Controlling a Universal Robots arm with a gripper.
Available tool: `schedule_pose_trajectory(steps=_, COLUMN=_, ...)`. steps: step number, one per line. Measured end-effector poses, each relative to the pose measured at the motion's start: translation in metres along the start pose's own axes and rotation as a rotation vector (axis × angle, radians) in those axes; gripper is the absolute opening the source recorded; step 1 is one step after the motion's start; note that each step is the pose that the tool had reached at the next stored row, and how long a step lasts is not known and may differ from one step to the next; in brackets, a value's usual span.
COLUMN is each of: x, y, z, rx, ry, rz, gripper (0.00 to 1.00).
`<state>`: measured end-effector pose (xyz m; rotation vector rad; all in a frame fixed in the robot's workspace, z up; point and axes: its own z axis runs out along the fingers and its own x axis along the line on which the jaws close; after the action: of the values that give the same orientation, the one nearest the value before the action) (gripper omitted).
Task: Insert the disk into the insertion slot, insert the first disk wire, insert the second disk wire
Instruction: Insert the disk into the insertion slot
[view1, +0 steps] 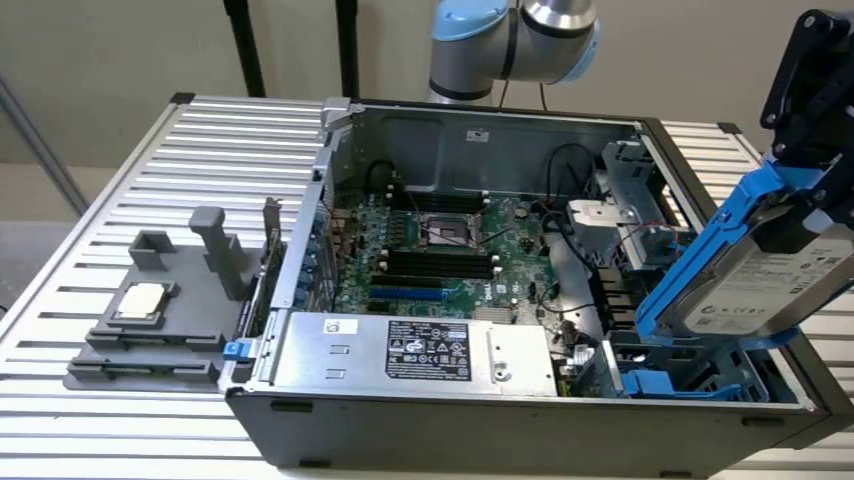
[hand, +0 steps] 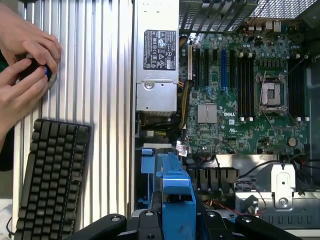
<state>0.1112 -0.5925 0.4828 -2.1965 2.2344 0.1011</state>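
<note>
- Disk (hand: 176, 192) in blue carrier; gripper (hand: 175, 222) fingers clamped on its upper end.
- Hangs tilted over insertion slot (view1: 681, 378), lower edge at bay mouth, maybe just inside; hard to tell.
- Best, I'd say: square carrier w/ cage rails, slide straight, no forcing.
- PC case (view1: 400, 430) holds motherboard (view1: 441, 250) & PSU box (view1: 414, 350).

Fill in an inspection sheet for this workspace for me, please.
Surface: slatted metal table, carrying an open grey computer case.
Job's things: grey metal hard drive in a blue plastic carrier, tilted above the grey sheet-metal drive bay, not yet inserted.
Clutter: grey plastic fixture; black keyboard.
Grippers: black gripper shut on the hard drive.
Cables: black wires inside the case.
Surroundings: a person's hands beside the keyboard.
</note>
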Motion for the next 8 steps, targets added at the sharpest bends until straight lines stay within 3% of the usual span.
schedule_pose_trajectory(steps=8, x=0.001, y=-0.0005, z=0.0135, rx=-0.0009, ry=0.0016, rz=-0.002, gripper=0.33)
